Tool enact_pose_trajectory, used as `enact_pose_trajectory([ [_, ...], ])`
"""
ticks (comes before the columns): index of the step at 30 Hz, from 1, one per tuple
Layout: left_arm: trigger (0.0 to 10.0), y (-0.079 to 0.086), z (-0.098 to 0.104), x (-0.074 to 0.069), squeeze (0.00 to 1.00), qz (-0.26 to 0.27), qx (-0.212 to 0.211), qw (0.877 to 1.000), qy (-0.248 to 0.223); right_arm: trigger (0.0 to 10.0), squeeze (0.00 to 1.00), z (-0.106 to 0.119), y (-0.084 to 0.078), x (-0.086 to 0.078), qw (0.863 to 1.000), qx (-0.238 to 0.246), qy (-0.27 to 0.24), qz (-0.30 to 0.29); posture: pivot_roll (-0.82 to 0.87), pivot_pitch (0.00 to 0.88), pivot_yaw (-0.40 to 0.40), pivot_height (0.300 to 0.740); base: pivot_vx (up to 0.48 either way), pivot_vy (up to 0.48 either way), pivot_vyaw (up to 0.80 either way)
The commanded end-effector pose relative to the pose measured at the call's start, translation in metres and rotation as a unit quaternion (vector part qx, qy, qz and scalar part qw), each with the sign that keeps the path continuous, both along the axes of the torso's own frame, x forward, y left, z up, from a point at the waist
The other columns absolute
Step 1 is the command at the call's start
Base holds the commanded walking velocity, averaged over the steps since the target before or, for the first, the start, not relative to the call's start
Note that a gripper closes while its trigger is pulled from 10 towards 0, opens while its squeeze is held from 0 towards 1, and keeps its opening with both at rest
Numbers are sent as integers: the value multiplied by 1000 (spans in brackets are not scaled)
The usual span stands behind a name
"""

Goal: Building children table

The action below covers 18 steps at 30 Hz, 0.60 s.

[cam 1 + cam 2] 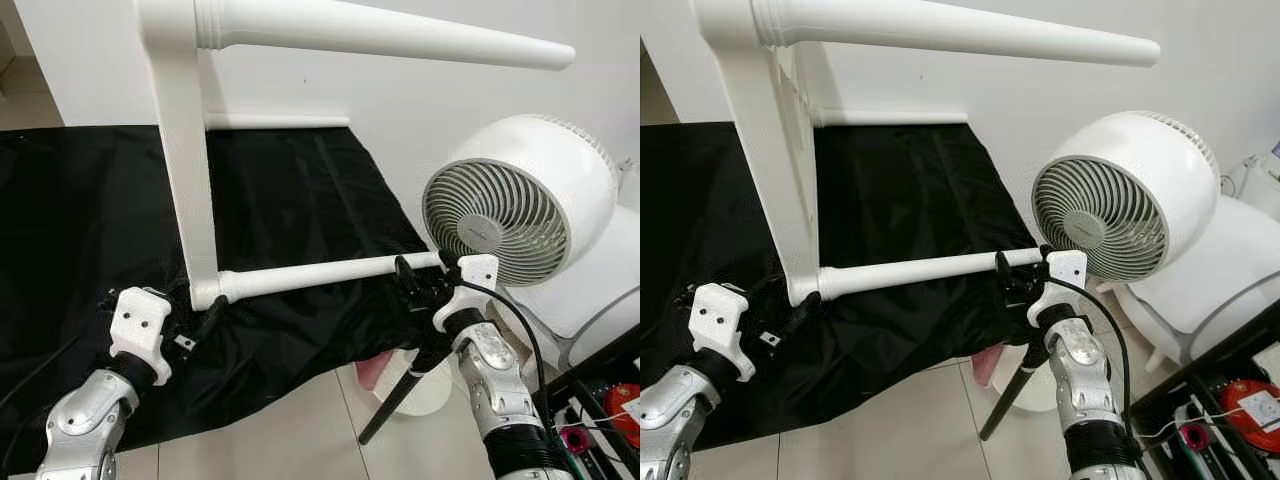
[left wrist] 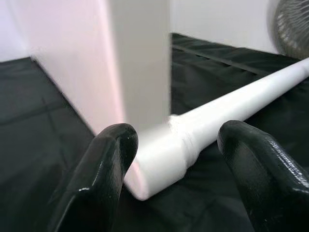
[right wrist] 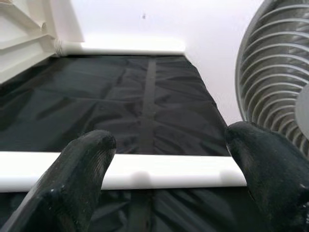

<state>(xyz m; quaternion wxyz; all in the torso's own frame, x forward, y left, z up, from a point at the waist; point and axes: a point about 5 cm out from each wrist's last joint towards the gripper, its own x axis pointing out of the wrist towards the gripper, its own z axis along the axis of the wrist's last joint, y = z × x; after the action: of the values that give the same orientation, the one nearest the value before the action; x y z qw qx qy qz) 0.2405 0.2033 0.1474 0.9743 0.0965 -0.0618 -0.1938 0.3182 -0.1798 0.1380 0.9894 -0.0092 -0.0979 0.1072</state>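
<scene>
Meanwhile, open-fingered right claw [image 1: 420,283] around white table leg [image 1: 330,276].

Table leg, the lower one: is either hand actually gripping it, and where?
Neither. Left hand open around the lower table leg base joint; right hand open near its free end.
</scene>
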Motion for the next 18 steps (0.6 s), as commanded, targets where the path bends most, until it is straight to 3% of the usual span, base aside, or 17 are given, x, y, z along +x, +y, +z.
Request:
enact_pose_trajectory([
  [1, 10000, 14, -6, 3, 0, 99, -9, 995, 3, 10000, 0, -3, -1, 1, 1000, 3, 8, 0, 124, 68, -103, 740, 0, 0, 0],
  [2, 10000, 20, -8, 5, 0, 122, -15, 992, 1, 10000, 0, -4, -1, 1, 1000, 16, 16, 6, 122, 75, -107, 740, 0, 0, 0],
  [3, 10000, 25, -10, 8, 1000, 136, -24, 990, 4, 10000, 1000, -5, -4, 2, 999, 28, 20, 3, 115, 84, -111, 740, 0, 0, 0],
  [12, 10000, 32, -5, 16, 1000, 152, -31, 988, -1, 10000, 1000, -3, -18, 0, 999, 32, 9, -13, 109, 81, -95, 740, 0, 0, 0],
  [13, 10000, 27, 1, 18, 941, 160, -31, 987, -9, 10000, 1000, -2, -22, -1, 999, 23, 8, -26, 107, 79, -87, 740, 0, 0, 0],
  [15, 10000, 27, 1, 18, 941, 160, -31, 987, -9, 10000, 1000, -2, -22, -1, 999, 23, 8, -26, 107, 79, -87, 740, 0, 0, 0],
  [16, 10000, 21, 2, 18, 0, 152, -40, 988, -11, 10000, 737, -2, -21, -2, 1000, 19, 5, -23, 108, 76, -85, 740, 0, 0, 0],
  [17, 10000, 14, 3, 18, 0, 138, -51, 989, -15, 10000, 0, -3, -19, -2, 999, 25, 7, -19, 111, 75, -83, 740, 0, 0, 0],
  [18, 10000, 14, 3, 18, 0, 138, -51, 989, -15, 10000, 0, -3, -19, -2, 999, 25, 7, -19, 111, 75, -83, 740, 0, 0, 0],
])
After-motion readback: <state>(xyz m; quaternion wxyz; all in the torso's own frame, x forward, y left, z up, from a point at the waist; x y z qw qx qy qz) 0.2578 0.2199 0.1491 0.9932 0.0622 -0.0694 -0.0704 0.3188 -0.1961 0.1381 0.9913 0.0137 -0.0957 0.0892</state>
